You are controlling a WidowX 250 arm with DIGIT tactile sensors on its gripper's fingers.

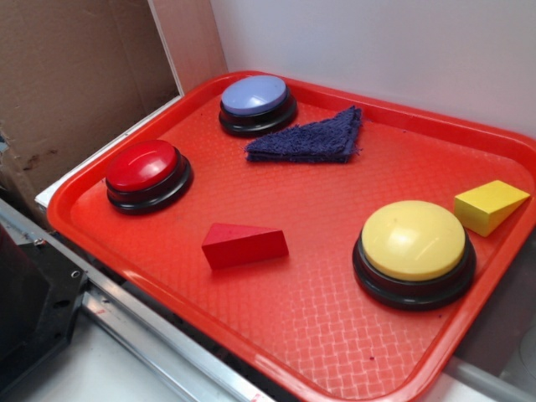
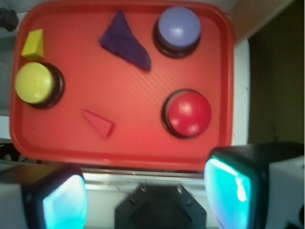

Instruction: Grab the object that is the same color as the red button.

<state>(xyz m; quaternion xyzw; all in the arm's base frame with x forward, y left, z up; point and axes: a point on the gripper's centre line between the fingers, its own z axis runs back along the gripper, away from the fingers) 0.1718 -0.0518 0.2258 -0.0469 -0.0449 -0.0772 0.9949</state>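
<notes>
Step in hand: approach under way; the red wedge block (image 2: 98, 123) lies untouched on the red tray (image 2: 128, 148).
Gripper: the gripper (image 2: 145, 191) hangs high over the tray's near edge, its fingers (image 2: 228, 188) spread wide with nothing between them; it does not show in the exterior view.
Target place: the red wedge block sits ahead of the gripper and a little toward its left finger, well apart from it.
Colour match: the red button (image 2: 188, 113) lies ahead toward the right finger.
Others: yellow button (image 2: 34, 83) and yellow wedge block (image 2: 34, 44) far ahead-left; lavender-blue button (image 2: 178, 27) and dark blue cloth (image 2: 126, 42) furthest ahead.
Next move: likely advance, staying high over the tray, past the wedge.
</notes>
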